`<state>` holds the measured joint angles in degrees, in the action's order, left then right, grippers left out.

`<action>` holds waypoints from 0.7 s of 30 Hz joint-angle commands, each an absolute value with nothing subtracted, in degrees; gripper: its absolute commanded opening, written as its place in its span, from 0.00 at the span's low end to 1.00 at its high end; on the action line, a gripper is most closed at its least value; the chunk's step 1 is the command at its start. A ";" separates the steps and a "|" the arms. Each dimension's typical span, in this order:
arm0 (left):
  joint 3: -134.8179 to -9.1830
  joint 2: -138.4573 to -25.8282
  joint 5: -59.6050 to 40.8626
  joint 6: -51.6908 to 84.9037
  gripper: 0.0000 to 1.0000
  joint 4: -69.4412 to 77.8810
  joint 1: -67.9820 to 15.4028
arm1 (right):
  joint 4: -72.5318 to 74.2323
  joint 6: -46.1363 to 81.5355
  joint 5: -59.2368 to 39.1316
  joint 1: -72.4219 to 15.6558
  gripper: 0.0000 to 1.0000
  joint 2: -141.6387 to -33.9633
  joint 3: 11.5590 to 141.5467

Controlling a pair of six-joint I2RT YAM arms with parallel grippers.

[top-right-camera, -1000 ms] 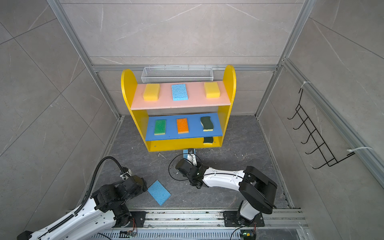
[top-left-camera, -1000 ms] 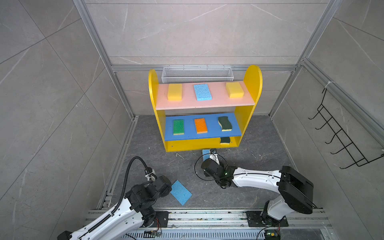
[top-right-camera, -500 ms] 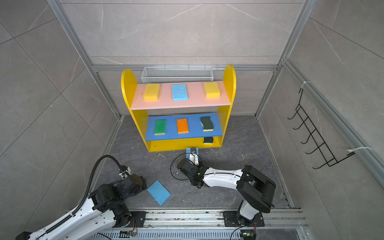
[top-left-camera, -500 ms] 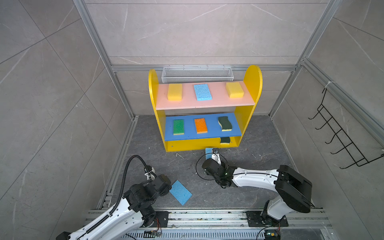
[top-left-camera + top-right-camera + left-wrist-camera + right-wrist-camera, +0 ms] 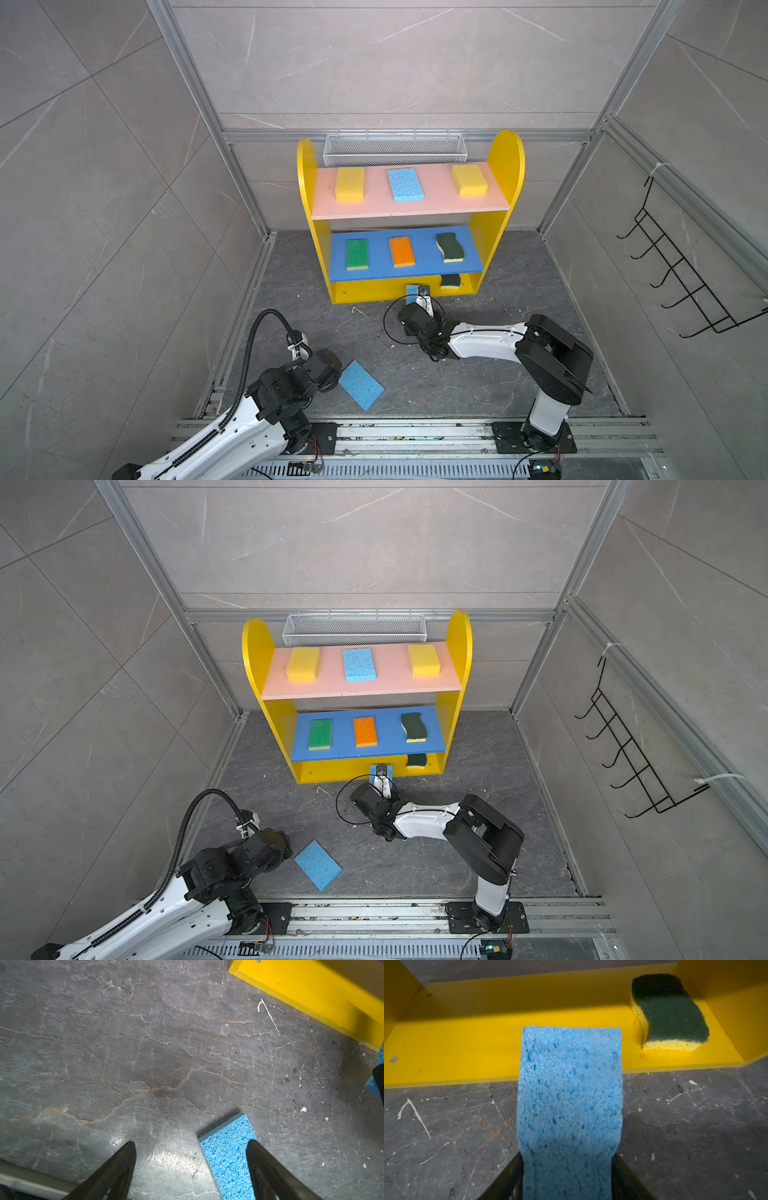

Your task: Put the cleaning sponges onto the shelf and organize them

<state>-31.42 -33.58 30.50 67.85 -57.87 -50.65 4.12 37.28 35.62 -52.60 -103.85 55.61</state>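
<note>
Right claw [image 5: 566,1160]: my jaws are clamped on the near end of a light blue sponge [image 5: 569,1088], which sticks out straight ahead of me.
Held sponge, far end: over the front edge of the yellow bottom board [image 5: 467,1043], about midway along it. I cannot tell whether it touches the board.
Bottom board, right end: a wavy dark green sponge [image 5: 670,1014] lies flat, apart from mine.
Left claw [image 5: 190,1142]: my jaws are spread wide and hold nothing, low over the worktop [image 5: 145,1053] near its front edge.
Loose blue sponge [image 5: 226,1147]: flat and slanted on the worktop, one end just beside one of my left fingers [image 5: 261,1163].
Shelf [image 5: 505,166]: stands at the worktop's back edge.
Pink board [image 5: 436,203]: a yellow sponge [image 5: 350,184], a top-board blue sponge [image 5: 405,184] and a second yellow sponge [image 5: 469,179] lie in a row.
Blue board [image 5: 424,266]: a bright green sponge [image 5: 357,254], an orange sponge [image 5: 402,251] and a second wavy sponge [image 5: 450,247] lie in a row.
</note>
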 commanded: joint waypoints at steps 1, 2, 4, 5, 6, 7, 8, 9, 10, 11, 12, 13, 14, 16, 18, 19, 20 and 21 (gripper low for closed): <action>-32.82 -33.50 34.08 65.98 0.86 -57.74 -50.89 | 9.37 33.94 34.91 -51.65 0.62 -105.97 56.91; -32.49 -33.18 34.31 65.58 0.86 -57.16 -50.89 | 10.65 33.01 34.57 -51.52 0.62 -106.28 56.87; -32.16 -32.71 34.86 65.11 0.86 -56.22 -50.89 | 13.27 30.97 34.43 -51.44 0.62 -107.23 57.12; -31.94 -32.53 35.34 64.93 0.86 -56.01 -50.89 | 14.23 30.00 34.50 -51.40 0.62 -107.80 57.43; -31.78 -32.31 35.65 64.78 0.86 -55.93 -50.89 | 15.10 29.10 34.46 -51.38 0.62 -108.30 57.72; -31.70 -32.19 36.04 64.69 0.86 -55.83 -50.89 | 15.92 28.38 34.37 -51.28 0.62 -108.73 57.91; -31.56 -32.02 36.40 64.61 0.86 -55.82 -50.89 | 16.86 27.54 34.29 -51.23 0.62 -109.21 58.08; -31.38 -31.99 36.68 64.60 0.86 -55.78 -50.89 | 17.75 26.92 34.28 -51.00 0.62 -109.71 58.34; -31.17 -31.87 36.86 64.60 0.86 -55.65 -50.93 | 18.28 26.52 34.20 -50.83 0.62 -110.09 58.51; -30.96 -31.89 36.99 64.51 0.86 -55.44 -50.93 | 18.78 26.18 33.96 -50.56 0.62 -110.57 58.76; -30.78 -31.88 37.15 64.47 0.86 -55.28 -50.89 | 18.81 26.06 33.84 -50.16 0.62 -110.97 59.21; -30.56 -31.86 37.25 64.29 0.86 -55.02 -50.95 | 18.72 26.18 33.86 -49.79 0.62 -111.32 59.54; -30.40 -31.86 37.35 63.97 0.86 -54.60 -50.89 | 18.81 26.39 33.73 -49.46 0.62 -111.65 59.81; -30.10 -32.07 37.66 63.57 0.86 -54.08 -50.89 | 19.09 26.65 33.44 -48.64 0.62 -112.04 60.18; -30.01 -32.32 37.88 63.00 0.86 -53.49 -50.90 | 20.00 26.10 33.27 -48.19 0.62 -112.53 60.61; -29.94 -32.45 38.01 62.70 0.86 -53.13 -50.89 | 20.27 25.68 33.22 -48.05 0.62 -112.78 60.92; -29.96 -32.68 38.06 62.45 0.86 -52.76 -50.94 | 20.60 25.15 33.19 -47.96 0.62 -113.17 61.32; -29.97 -32.99 38.14 62.27 0.86 -52.47 -50.89 | 20.17 25.00 32.55 -47.79 0.62 -113.62 62.10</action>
